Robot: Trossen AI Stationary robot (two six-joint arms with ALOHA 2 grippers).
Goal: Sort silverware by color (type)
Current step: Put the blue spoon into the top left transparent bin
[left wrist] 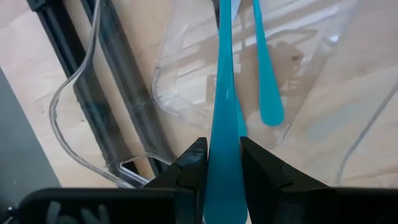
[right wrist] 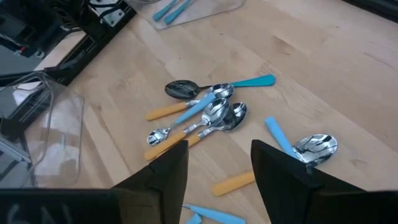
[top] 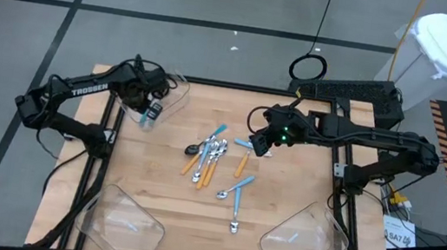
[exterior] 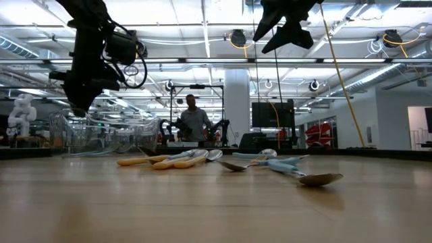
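The silverware, several small spoons with light-blue or orange handles, lies in a loose pile at the table's middle, with more spoons toward the near edge. My left gripper is at the far left over a clear bin, shut on a blue-handled spoon. Another blue-handled spoon lies in that bin. My right gripper hovers open above the pile's right side, touching nothing. My left gripper pinches the spoon's light-blue handle between its two fingers, at the handle's wide part. The fingers point steeply down and lie along the spoon. The spoon hangs below them over the bin; its lower end runs out of the left wrist view.
Two more clear bins stand at the near left and near right corners. A black frame borders the table. Beyond the table's far edge a person stands in the room.
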